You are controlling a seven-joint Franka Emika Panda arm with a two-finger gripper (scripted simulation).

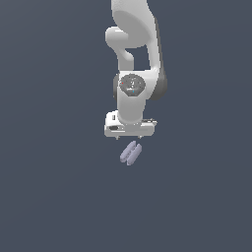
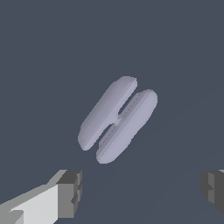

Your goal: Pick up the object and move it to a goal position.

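Note:
The object (image 1: 131, 152) is a small pale lavender-grey item of two rounded lobes side by side, lying on the dark flat surface. In the exterior view it sits just below the white gripper (image 1: 129, 137), whose short fingertips poke out under the hand. In the wrist view the object (image 2: 118, 119) lies tilted, ahead of the two fingers (image 2: 70, 192), which stand wide apart with nothing between them. The gripper is open and empty, apart from the object.
The white arm (image 1: 133, 59) comes down from the top of the exterior view. The dark grey-blue surface (image 1: 49, 172) spreads all around; nothing else shows.

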